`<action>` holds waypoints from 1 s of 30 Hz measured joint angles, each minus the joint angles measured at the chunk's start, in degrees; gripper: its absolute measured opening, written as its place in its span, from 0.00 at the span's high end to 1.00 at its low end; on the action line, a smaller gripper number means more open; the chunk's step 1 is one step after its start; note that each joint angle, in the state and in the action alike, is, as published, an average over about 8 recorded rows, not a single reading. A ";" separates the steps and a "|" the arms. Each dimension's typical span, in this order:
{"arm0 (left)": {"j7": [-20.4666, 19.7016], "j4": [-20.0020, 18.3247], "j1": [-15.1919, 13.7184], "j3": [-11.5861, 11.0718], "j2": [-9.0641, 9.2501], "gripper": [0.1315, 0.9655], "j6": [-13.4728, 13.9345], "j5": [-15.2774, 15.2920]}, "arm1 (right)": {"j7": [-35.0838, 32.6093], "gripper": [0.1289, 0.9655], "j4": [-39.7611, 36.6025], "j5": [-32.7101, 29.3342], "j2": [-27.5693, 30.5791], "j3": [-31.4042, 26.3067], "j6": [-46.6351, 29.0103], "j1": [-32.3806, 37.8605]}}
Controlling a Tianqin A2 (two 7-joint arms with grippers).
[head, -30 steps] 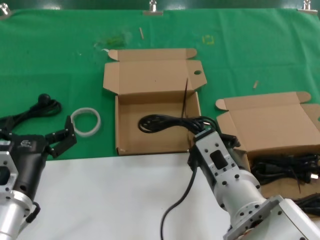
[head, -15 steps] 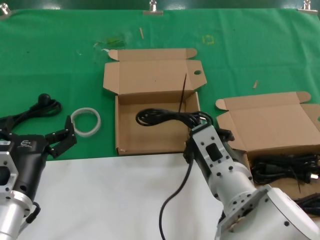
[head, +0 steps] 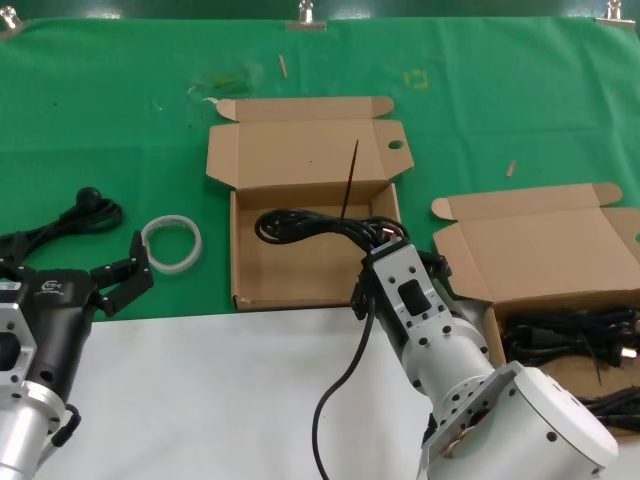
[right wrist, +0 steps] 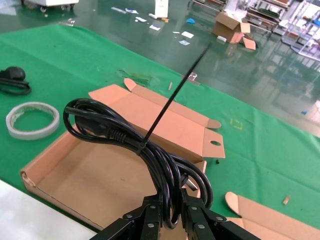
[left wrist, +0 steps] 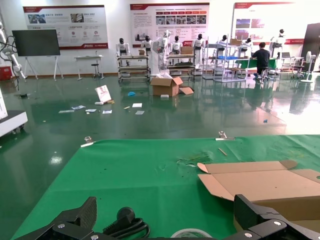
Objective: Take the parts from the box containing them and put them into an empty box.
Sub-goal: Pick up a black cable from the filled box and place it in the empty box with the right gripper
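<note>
The cord bundle (head: 305,226) has been carried farther over the empty box (head: 250,262), clamped in the right claw (right wrist: 172,212); it should be lowered centrally before release. The left claw (head: 122,275) is held apart.

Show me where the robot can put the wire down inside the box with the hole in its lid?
The right gripper holds the wire bundle over that box. Its whole brown floor is bare, roomiest toward the near wall. The other box on the right is crowded with wires.
</note>
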 joint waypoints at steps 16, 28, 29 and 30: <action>0.00 0.00 0.00 0.00 0.00 0.00 0.00 0.00 | 1.40 0.88 -0.31 0.00 0.00 -0.05 -0.51 -0.07; 0.00 0.00 0.00 0.00 0.00 0.00 0.00 0.00 | 1.43 0.68 -0.31 -0.03 0.00 -0.03 -0.54 -0.08; 0.00 0.00 0.00 0.00 0.00 0.00 0.00 0.00 | 1.53 0.66 -0.32 -0.12 0.00 0.03 -0.62 -0.12; 0.00 0.00 0.00 0.00 0.00 0.00 0.00 0.00 | 1.71 0.64 -0.33 -0.27 0.00 0.14 -0.75 -0.17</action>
